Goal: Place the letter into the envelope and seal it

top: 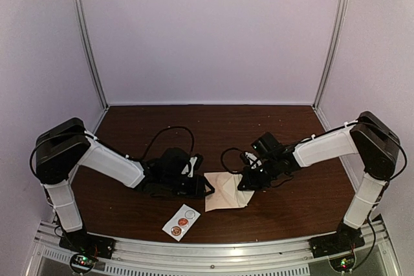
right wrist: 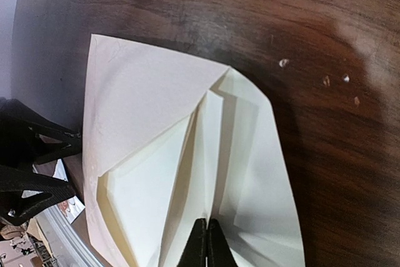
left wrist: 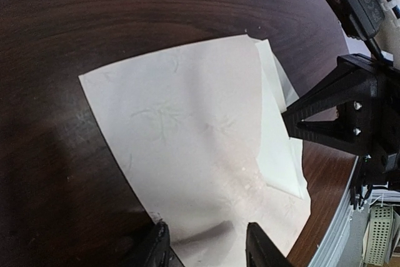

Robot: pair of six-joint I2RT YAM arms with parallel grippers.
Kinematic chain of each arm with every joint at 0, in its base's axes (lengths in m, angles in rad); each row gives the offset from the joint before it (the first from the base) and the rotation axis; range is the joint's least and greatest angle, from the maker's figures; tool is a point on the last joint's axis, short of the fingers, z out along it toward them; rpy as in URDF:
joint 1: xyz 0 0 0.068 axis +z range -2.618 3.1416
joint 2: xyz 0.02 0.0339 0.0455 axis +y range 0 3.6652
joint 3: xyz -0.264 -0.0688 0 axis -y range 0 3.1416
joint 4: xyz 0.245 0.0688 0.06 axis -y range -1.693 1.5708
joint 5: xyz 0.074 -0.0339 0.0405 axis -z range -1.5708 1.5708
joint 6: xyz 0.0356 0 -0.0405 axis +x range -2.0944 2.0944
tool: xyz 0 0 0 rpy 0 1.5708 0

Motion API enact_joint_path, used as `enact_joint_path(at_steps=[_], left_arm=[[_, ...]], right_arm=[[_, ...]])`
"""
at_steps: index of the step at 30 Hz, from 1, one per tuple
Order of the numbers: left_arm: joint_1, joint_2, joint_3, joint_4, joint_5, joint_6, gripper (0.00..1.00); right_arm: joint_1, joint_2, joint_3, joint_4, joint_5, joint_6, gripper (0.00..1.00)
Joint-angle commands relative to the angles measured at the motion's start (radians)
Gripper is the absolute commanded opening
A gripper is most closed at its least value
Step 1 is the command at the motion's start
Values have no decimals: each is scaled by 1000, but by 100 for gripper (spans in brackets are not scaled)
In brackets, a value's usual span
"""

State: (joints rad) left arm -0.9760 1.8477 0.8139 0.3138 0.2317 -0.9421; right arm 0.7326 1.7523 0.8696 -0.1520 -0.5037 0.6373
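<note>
The pale envelope (top: 223, 192) lies flat on the dark table between my two grippers, its pointed flap (right wrist: 144, 104) open. The cream letter (right wrist: 215, 154) sits partly inside the envelope's mouth, creased into a raised ridge. That ridge runs up into my right gripper (right wrist: 207, 242), which is shut on it; the gripper (top: 249, 182) stands at the envelope's right side. My left gripper (left wrist: 206, 245) is at the envelope's left edge (left wrist: 181, 136), its fingers apart over the paper. In the left wrist view the letter (left wrist: 281, 148) pokes out on the right, under the right gripper (left wrist: 290, 123).
A small white sticker strip (top: 181, 222) with two round stickers lies near the table's front edge, in front of the envelope. A few light crumbs (right wrist: 325, 80) dot the wood to the right. White walls with metal posts (top: 87, 37) close in the back and sides.
</note>
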Motion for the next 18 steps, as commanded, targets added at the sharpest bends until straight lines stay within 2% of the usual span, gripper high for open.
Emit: enact_joint_path(at_steps=[1,10,14,18], left_arm=[[-1,20,14,-7,10,5,43],[-1,-5,11,-36,-29,17,43],[-1,-4,9,-37,-27,20,43],[-1,-5,4,-35,-26,18,43]], right_arm=[[17,25,34,-34,-2,-7,0],[5,-13,70,-132,41,-43,0],[4,-17,53,-113,11,-33,17],[4,-33,17,-96,-1,-16,24]])
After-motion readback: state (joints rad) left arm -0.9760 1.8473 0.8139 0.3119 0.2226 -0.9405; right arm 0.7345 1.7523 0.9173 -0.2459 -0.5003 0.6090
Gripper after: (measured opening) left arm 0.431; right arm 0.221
